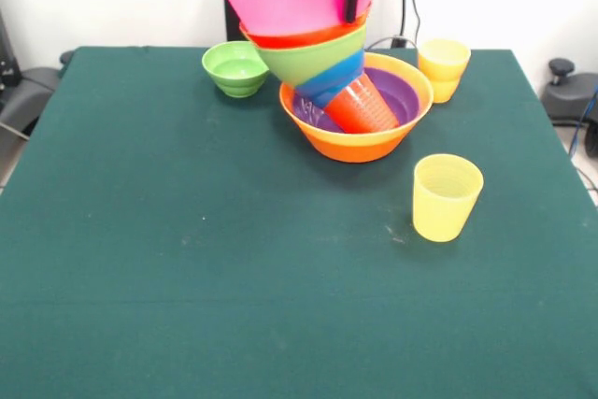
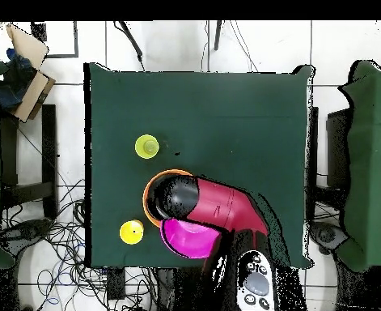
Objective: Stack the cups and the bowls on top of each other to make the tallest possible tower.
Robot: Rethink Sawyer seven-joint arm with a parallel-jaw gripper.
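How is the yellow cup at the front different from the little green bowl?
The yellow cup is taller and narrower; the small green bowl is low and wide. The cup stands alone in the open, away from the tower; the bowl sits close beside it. The cup is yellow with faint ridges; the bowl is glossy green with stepped rings. Both stand upright on the table, and neither is stacked yet.

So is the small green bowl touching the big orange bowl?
Apart. The front view shows green table between the small green bowl and the orange bowl.
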